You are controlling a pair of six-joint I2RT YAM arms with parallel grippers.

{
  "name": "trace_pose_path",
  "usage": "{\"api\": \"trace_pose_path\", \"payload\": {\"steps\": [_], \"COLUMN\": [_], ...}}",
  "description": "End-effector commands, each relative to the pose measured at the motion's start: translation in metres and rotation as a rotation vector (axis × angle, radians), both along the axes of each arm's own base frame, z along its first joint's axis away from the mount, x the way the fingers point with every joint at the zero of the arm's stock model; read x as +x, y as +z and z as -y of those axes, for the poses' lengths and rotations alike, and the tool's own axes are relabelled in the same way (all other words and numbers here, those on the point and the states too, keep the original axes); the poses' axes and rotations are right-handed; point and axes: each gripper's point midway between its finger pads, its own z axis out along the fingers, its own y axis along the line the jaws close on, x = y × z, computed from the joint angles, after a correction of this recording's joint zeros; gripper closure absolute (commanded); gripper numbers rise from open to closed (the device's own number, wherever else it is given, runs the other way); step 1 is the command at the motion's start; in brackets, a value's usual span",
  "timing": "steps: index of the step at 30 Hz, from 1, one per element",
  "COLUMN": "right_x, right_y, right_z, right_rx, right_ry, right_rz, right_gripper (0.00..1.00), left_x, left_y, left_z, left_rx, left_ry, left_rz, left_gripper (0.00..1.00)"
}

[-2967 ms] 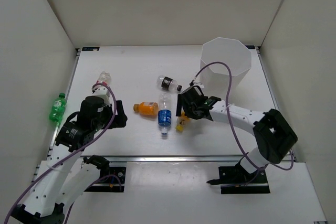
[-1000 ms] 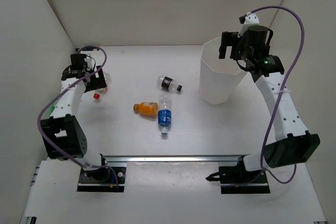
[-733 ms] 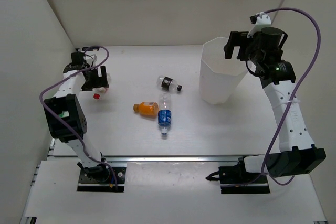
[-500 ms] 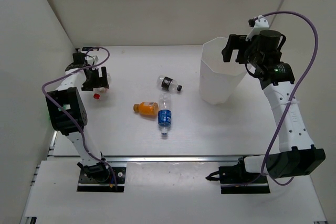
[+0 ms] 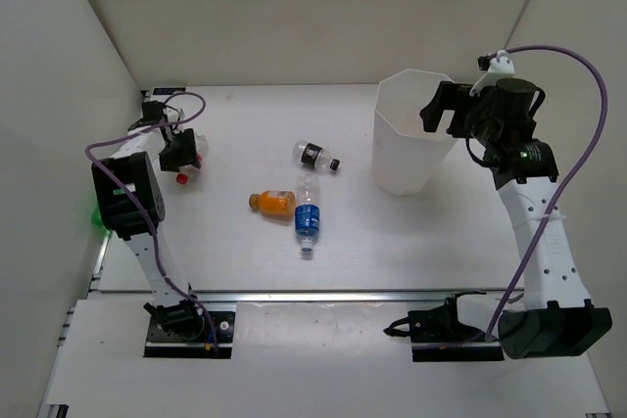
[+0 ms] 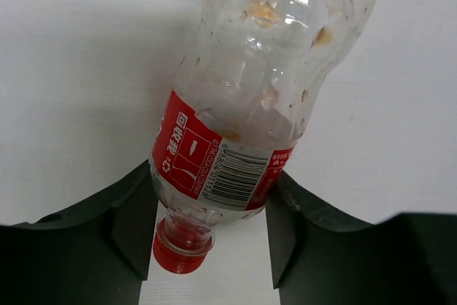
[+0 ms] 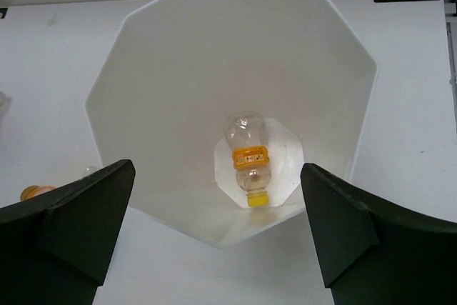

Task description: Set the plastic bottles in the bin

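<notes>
A clear bottle with a red label and red cap (image 6: 243, 126) lies on the white table at the far left (image 5: 194, 158). My left gripper (image 6: 211, 226) (image 5: 179, 156) is shut on it, one finger (image 6: 132, 223) pressed on each side of the label near the neck. My right gripper (image 7: 218, 169) (image 5: 446, 110) hangs open above the white faceted bin (image 5: 407, 149) (image 7: 178, 105). A clear bottle with a yellow label and cap (image 7: 248, 158) lies on the bin's floor. Mid-table lie an orange bottle (image 5: 272, 202), a blue-label bottle (image 5: 308, 214) and a black-label bottle (image 5: 315, 156).
A sliver of a green bottle (image 5: 96, 214) shows at the left wall behind my left arm. White walls close in the table on the left, back and right. A metal rail (image 5: 323, 294) runs along the near edge.
My left gripper's jaws have closed from wide open onto the red-label bottle. My right gripper has risen well up and moved right to above the bin and stays open.
</notes>
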Motion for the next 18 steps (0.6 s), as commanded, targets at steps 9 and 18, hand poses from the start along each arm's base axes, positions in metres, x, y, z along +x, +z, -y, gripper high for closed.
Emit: {"api": "trace_pose_path", "payload": {"steps": [9, 18], "right_x": [-0.027, -0.065], "right_y": [-0.002, -0.018], "right_z": [-0.079, -0.204], "right_rx": [0.095, 0.174], "right_ry": [0.256, 0.647], "right_rz": [0.001, -0.008], "right_gripper": [0.01, 0.01], "left_x": [0.003, -0.12], "left_y": [0.156, 0.245], "left_z": [0.085, 0.28], "left_rx": [-0.054, -0.589], "left_ry": [-0.172, -0.638], "left_rz": [0.359, 0.579], "left_gripper": [0.68, 0.7]}}
